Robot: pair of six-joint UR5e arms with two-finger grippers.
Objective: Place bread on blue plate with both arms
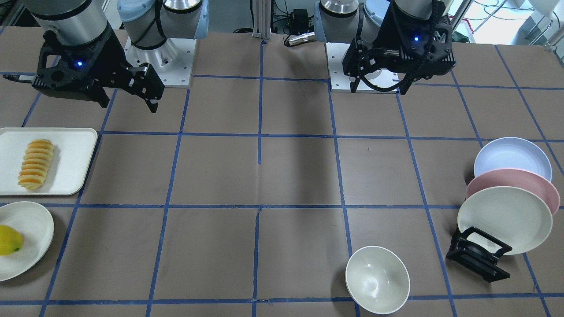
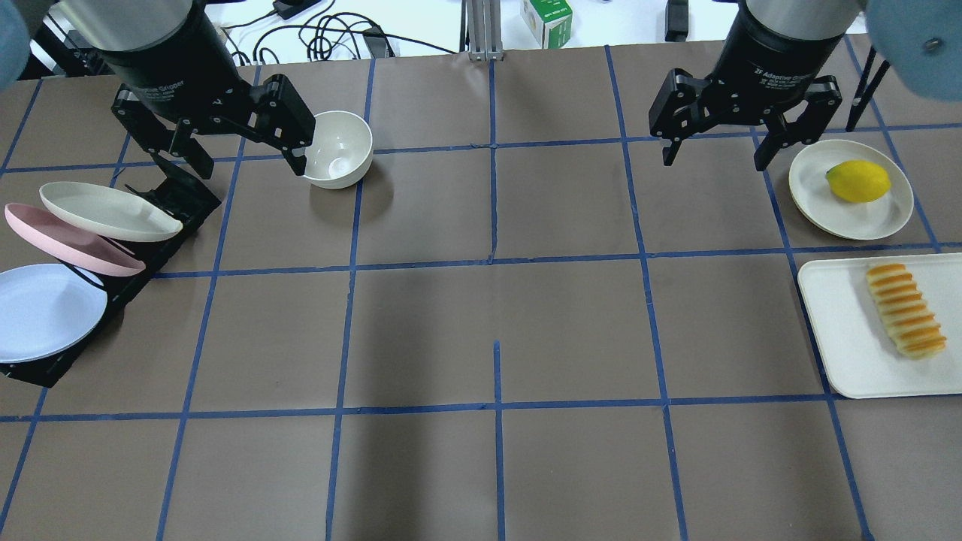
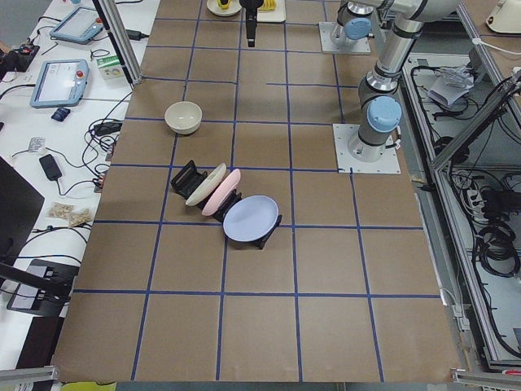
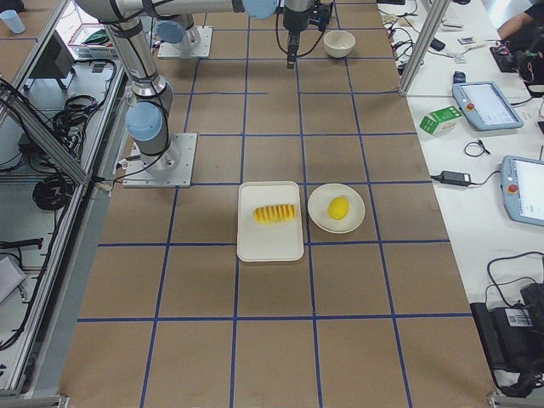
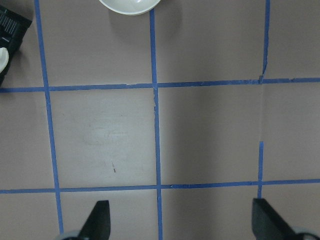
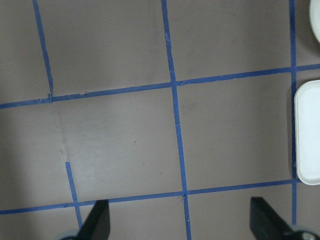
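Observation:
The bread (image 2: 906, 309), a ridged yellow-orange loaf, lies on a white tray (image 2: 842, 346) at the table's right side; it also shows in the front view (image 1: 36, 164). The blue plate (image 2: 45, 309) leans in a black rack (image 2: 180, 199) at the left, nearest of three plates, and shows in the front view (image 1: 511, 156). My left gripper (image 2: 248, 167) is open and empty, high above the table beside the rack. My right gripper (image 2: 714, 161) is open and empty, high above the table, left of the fruit plate. Both wrist views show open fingers over bare table.
A pink plate (image 2: 68, 244) and a cream plate (image 2: 105, 210) lean in the same rack. A white bowl (image 2: 338, 148) stands near my left gripper. A smooth yellow fruit (image 2: 858, 181) lies on a cream plate (image 2: 812, 203) beyond the tray.

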